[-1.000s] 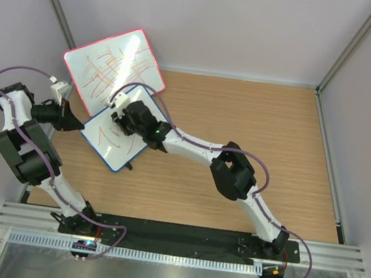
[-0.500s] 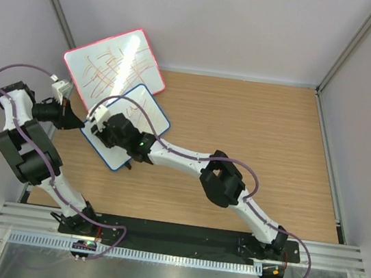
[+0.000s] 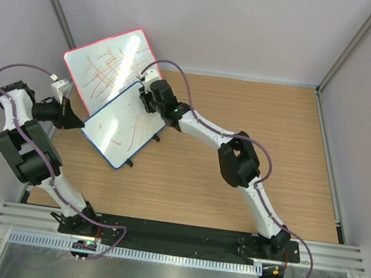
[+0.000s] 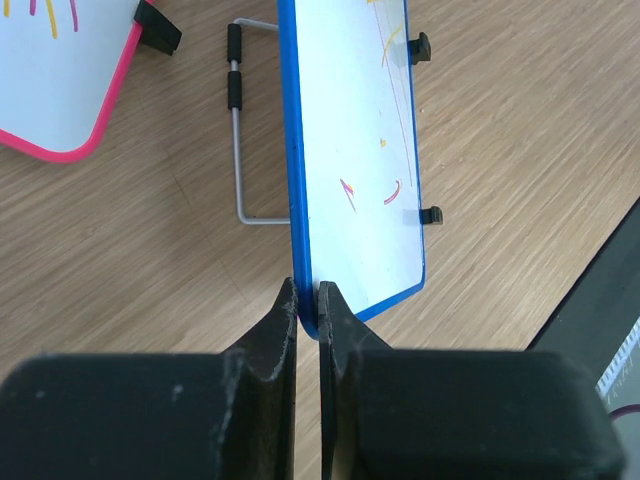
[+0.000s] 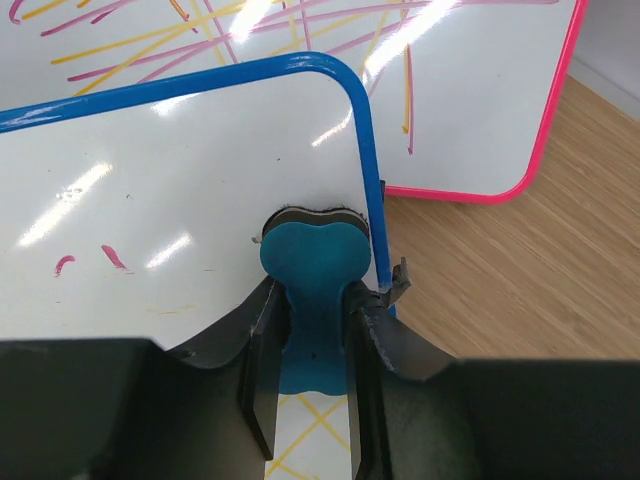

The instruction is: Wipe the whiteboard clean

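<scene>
The whiteboard [image 3: 114, 129] stands tilted on its wire stand [image 4: 238, 150]. The left gripper [image 4: 308, 300] is clamped shut on its frame near one corner, and the board runs straight ahead of that gripper, edge-on. Oblong and blue-framed, it bears a few pink dashes and yellow strokes. The right gripper [image 5: 312, 305] clasps a teal eraser [image 5: 310, 250], pressed onto the board just ahead of its fingers — beside the frame's rounded corner.

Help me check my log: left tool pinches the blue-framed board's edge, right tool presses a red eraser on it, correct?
No: the eraser in the right tool is teal, not red, per the right wrist view. The left tool does pinch the edge of the blue-framed board.
</scene>
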Available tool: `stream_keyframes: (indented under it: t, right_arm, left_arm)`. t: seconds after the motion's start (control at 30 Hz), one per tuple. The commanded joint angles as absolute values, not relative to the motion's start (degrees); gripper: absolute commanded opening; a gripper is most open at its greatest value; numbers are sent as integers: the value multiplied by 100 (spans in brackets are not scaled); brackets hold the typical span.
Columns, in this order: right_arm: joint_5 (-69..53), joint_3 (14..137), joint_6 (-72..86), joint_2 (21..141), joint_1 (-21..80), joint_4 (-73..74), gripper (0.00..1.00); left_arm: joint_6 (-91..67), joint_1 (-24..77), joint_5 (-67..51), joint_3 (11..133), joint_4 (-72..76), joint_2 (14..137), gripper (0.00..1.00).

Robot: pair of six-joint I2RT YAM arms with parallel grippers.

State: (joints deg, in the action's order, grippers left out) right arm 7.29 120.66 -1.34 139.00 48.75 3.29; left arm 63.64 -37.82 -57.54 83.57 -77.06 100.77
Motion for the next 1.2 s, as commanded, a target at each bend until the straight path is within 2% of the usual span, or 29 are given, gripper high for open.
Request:
stream_keyframes:
  t: [0.0, 0.2, 0.3, 0.47, 0.77, 0.93, 1.17]
  right_arm:
    - [739, 12243, -132, 14028, 5185, 607, 1]
    - [431, 12383, -333, 14097, 5800, 536, 1]
    - [72, 13005, -404, 14386, 6152, 764, 1]
    - [219, 13526, -633, 14660, 6381, 1116, 1]
    - [940, 13359, -107, 14476, 5547, 1265, 1]
    - [932, 13386, 264, 14449, 4914, 1301, 1]
    - [809, 13649, 167, 14625, 4834, 1362, 1]
  left_arm:
    - [6504, -3753, -5678, 8578, -8605, 9896, 0]
    - [6460, -3744, -5695, 8640, -8613, 9932, 0]
    - [6442, -3727, -5695, 8640, -8622, 9914, 0]
    - [6451, -3718, -5669, 8622, -8622, 9844, 0]
    - [6460, -3709, -5651, 8657, -8631, 9791, 0]
    - [6460, -3709, -5634, 8675, -8622, 9809, 0]
    - [6451, -3709, -5616, 8710, -8604, 9861, 0]
